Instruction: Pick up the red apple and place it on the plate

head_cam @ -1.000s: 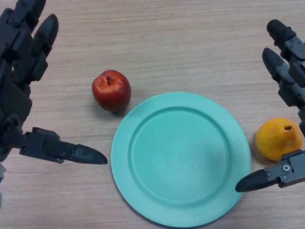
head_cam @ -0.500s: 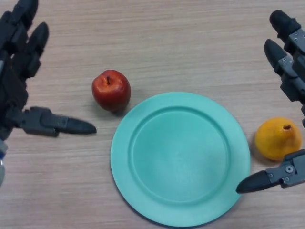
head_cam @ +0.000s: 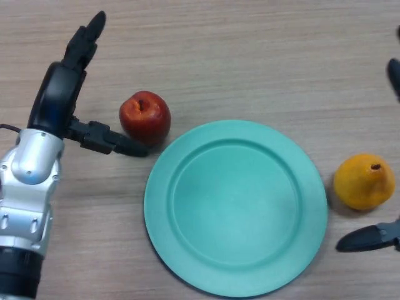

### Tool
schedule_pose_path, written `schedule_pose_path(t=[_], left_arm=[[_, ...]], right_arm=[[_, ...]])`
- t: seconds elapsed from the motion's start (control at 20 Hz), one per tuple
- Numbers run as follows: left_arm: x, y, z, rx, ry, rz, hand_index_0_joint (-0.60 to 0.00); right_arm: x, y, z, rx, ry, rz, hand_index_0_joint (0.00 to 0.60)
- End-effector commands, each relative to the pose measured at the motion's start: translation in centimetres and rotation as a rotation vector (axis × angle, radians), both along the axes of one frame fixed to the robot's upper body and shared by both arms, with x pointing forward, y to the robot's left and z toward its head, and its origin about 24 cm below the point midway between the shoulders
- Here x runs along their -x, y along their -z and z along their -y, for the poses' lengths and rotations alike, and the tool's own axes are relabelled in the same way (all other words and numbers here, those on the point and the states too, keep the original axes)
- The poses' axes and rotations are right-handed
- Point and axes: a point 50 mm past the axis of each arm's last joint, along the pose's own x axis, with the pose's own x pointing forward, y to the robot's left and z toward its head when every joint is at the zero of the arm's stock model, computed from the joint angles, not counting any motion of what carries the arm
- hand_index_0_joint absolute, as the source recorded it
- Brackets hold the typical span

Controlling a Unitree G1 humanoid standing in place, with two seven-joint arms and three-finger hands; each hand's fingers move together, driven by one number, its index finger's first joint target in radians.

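The red apple [head_cam: 145, 117] stands upright on the wooden table, just past the upper left rim of the green plate [head_cam: 187, 247]. My left hand [head_cam: 61, 100] is open immediately left of the apple. Its thumb [head_cam: 109, 141] reaches under the apple's near side, and its fingers [head_cam: 84, 40] point away up the table. Whether the thumb touches the apple I cannot tell. The plate carries nothing. My right hand [head_cam: 370, 237] shows only at the right edge as a dark fingertip near the plate's lower right.
A yellow-orange pear-like fruit [head_cam: 363, 181] lies on the table to the right of the plate, just above my right hand's fingertip. A second dark fingertip [head_cam: 394, 70] pokes in at the upper right edge.
My left hand has moved right and forward to the apple, its silver forearm now in view. My right hand has drawn back toward the right edge. Apple, plate and yellow fruit stayed put.
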Motion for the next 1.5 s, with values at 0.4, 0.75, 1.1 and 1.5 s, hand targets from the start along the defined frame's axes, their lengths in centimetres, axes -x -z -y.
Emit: schedule_pose_path(t=[0.4,0.75,1.1,1.5], left_arm=[[-2.0,-3.1,1.1,0.019,-0.010,0.208,0.000],[-2.8,-1.4,2.2,-0.043,-0.031,0.145,-0.600],[-2.2,-2.1,1.2,0.036,-0.024,0.133,-0.600],[2.9,-6.0,3.6,-0.061,0.125,0.298,-0.600]], right_arm=[[1.3,-2.8,0.7,-0.019,0.014,0.242,0.000],[1.3,-3.1,0.7,-0.012,0.022,0.242,0.000],[1.6,-3.0,0.4,-0.001,0.025,0.250,0.000],[1.6,-3.1,-0.2,-0.005,-0.002,0.236,0.000]])
